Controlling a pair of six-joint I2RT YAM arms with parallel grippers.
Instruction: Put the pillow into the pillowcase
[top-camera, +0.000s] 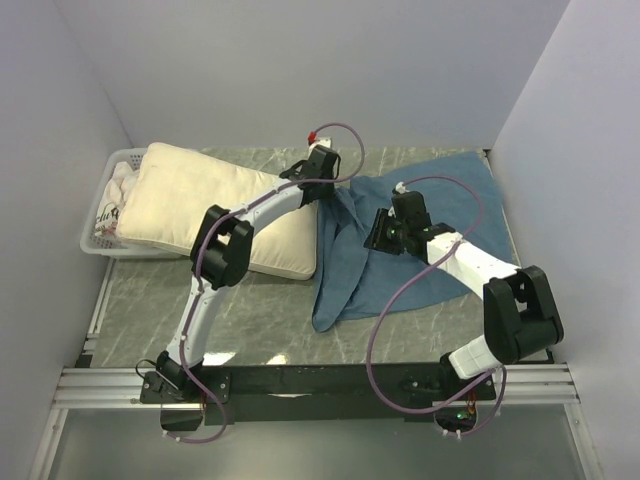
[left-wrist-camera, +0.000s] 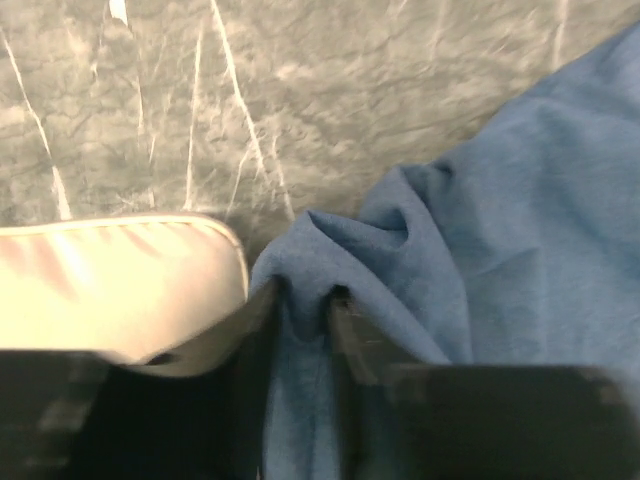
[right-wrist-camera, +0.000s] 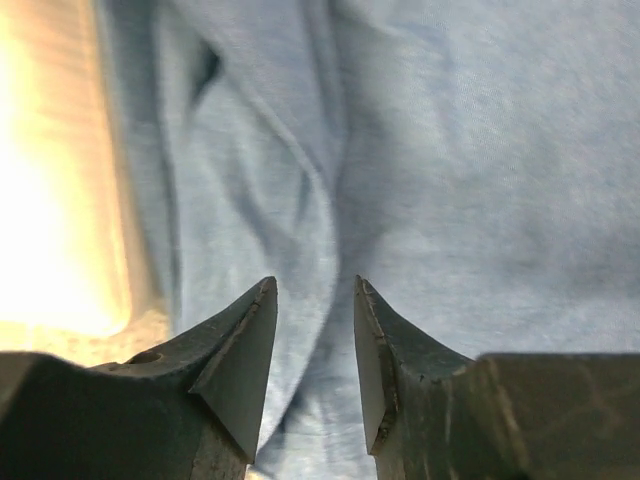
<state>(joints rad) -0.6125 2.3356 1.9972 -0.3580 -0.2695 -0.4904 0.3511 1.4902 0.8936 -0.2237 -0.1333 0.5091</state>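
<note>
Blue wrinkly pillowcase (left-wrist-camera: 500, 220) fold at our slightly open left tool (left-wrist-camera: 301, 312) by plump cream pillow (left-wrist-camera: 120, 285); right tool (right-wrist-camera: 315, 300) half-open over it.

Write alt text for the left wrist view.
The left gripper is slightly open at a raised fold of the wrinkly dusty-blue fabric pillowcase. A corner of the plump cream-white pillow lies beside it on a grey marbled table.

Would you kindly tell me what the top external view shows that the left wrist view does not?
Only the top external view: the white plastic basket propping one end of the cream-white stitched pillow, and the right gripper above the dusty-blue fabric pillowcase. Only the left wrist view: a pillowcase fold seen between the parted fingers of the left gripper. Both: the pillow's corner beside the pillowcase on the grey marbled table.
</note>
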